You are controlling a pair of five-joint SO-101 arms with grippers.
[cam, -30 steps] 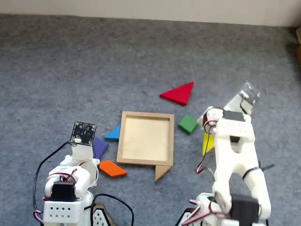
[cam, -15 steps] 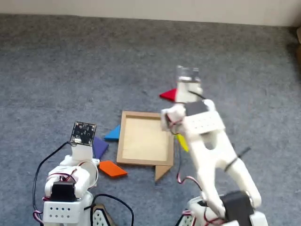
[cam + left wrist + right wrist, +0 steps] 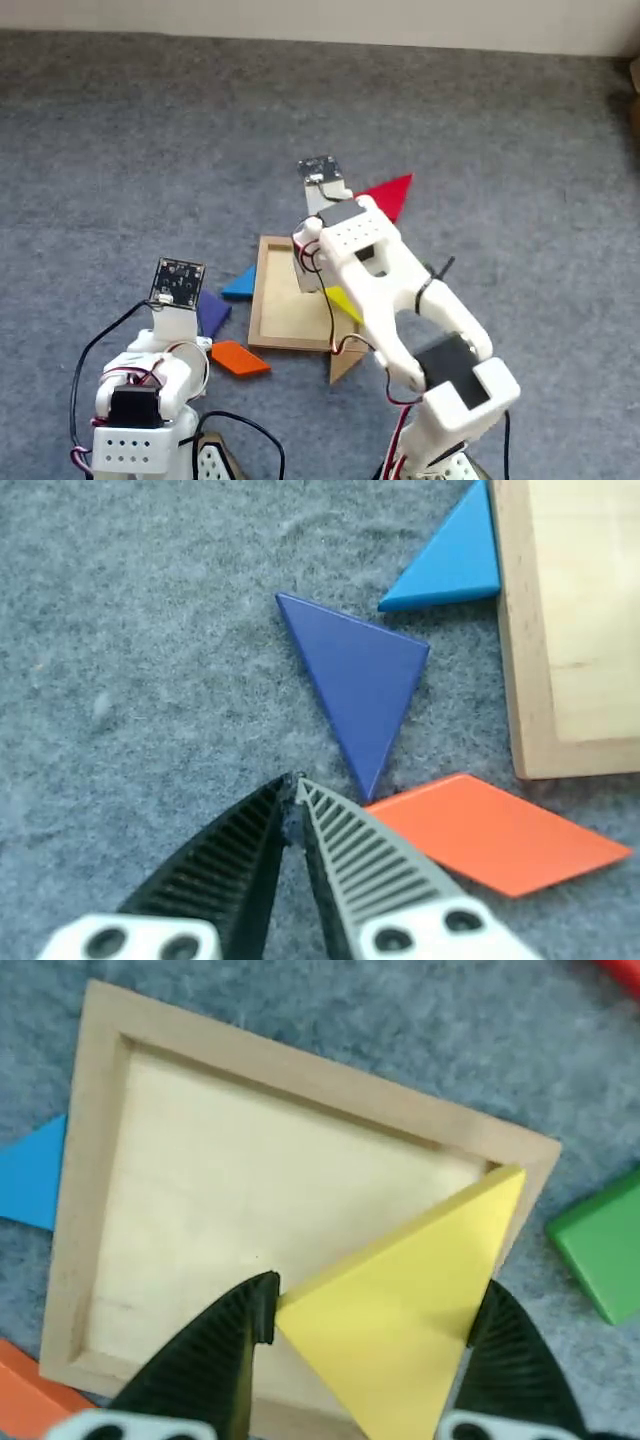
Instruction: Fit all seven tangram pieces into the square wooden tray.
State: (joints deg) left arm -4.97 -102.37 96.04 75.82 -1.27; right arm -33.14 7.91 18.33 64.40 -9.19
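The square wooden tray (image 3: 270,305) lies mid-table with nothing resting on its floor. Above its near right corner my right gripper (image 3: 378,1305) is shut on the yellow triangle (image 3: 410,1280), which peeks out under the arm (image 3: 343,303). My left gripper (image 3: 295,785) is shut and holds nothing, its tips near the point of the dark blue triangle (image 3: 360,680). The light blue triangle (image 3: 240,285) touches the tray's left rim (image 3: 515,630). An orange parallelogram (image 3: 240,357) lies below the tray's left corner. The red triangle (image 3: 390,195) sits behind the tray.
A plain wooden triangle (image 3: 345,365) lies against the tray's near right corner. In the right wrist view a green square (image 3: 605,1255) rests on the carpet right of the tray. Grey carpet stretches open behind and to both sides.
My right arm has swung left from the right side of the table to over the tray, carrying the yellow triangle along. The left arm has not moved.
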